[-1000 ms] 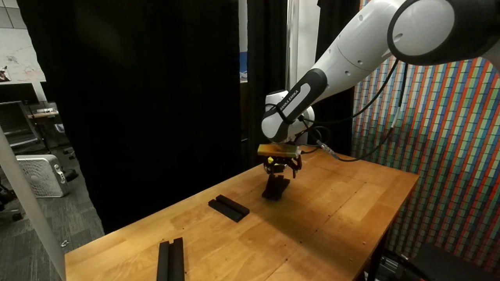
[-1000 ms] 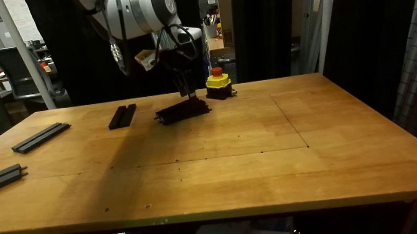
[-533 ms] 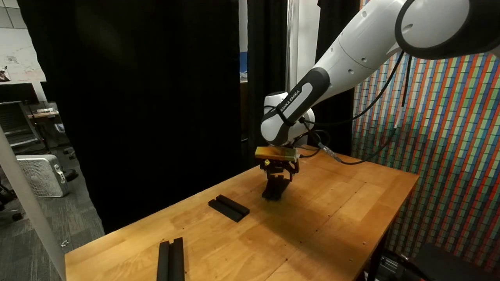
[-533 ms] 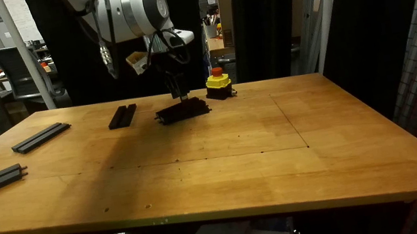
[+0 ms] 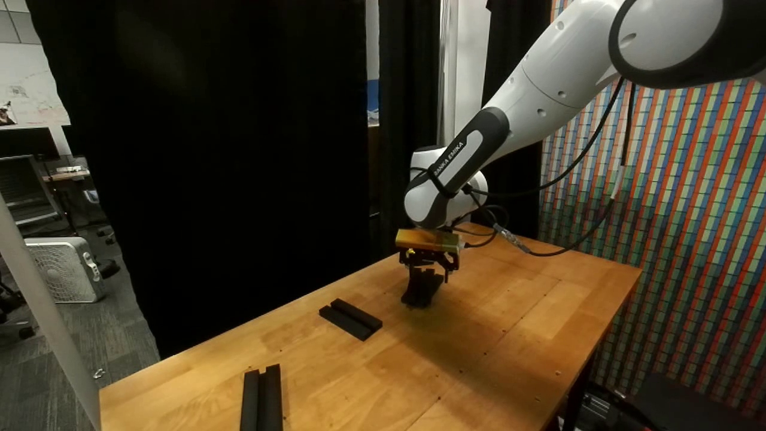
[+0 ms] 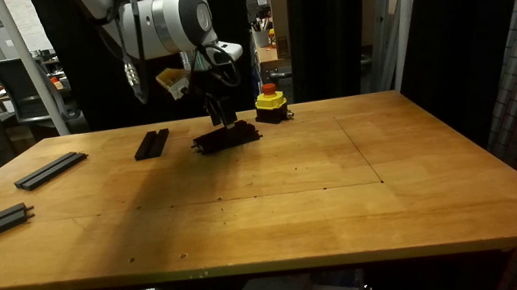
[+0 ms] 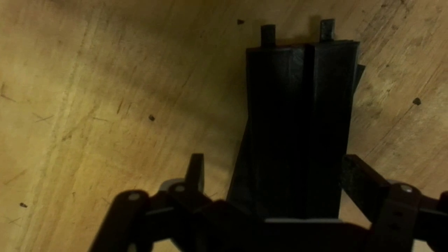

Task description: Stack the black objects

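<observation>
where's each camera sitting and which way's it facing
In an exterior view: raised, looking along the table from an end; arm and gripper show.
In an exterior view: beyond a table edge, facing curtains; arm and gripper show.
Wrist view: above the gripper, facing stacked black bars below; its spread fingers show.
Both exterior views share table, arm, bars.

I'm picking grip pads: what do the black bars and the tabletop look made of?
Black bars: probably plastic, though painted metal is possible; dark, mostly matte, with faint sheen in the wrist view.
Tabletop: wood, going by its grain and joined blocks; perhaps varnished, given its soft shine.
</observation>
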You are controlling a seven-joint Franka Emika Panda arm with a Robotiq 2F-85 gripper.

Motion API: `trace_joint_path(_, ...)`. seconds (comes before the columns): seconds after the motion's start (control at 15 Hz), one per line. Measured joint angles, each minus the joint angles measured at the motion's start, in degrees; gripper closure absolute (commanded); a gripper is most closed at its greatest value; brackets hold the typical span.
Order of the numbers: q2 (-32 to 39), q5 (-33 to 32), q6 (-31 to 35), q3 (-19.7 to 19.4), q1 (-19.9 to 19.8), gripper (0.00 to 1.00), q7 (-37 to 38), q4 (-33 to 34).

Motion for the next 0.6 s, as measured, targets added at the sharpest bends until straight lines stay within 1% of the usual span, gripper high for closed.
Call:
trace_joint_path(0.27, -0.13, 0.47, 0.24, 0.76, -0.02, 0.00, -2.01, 0.00)
trace_joint_path(0.6, -0.12, 2.66, 0.28, 1.47, -0.33, 0.00, -5.16, 0.00)
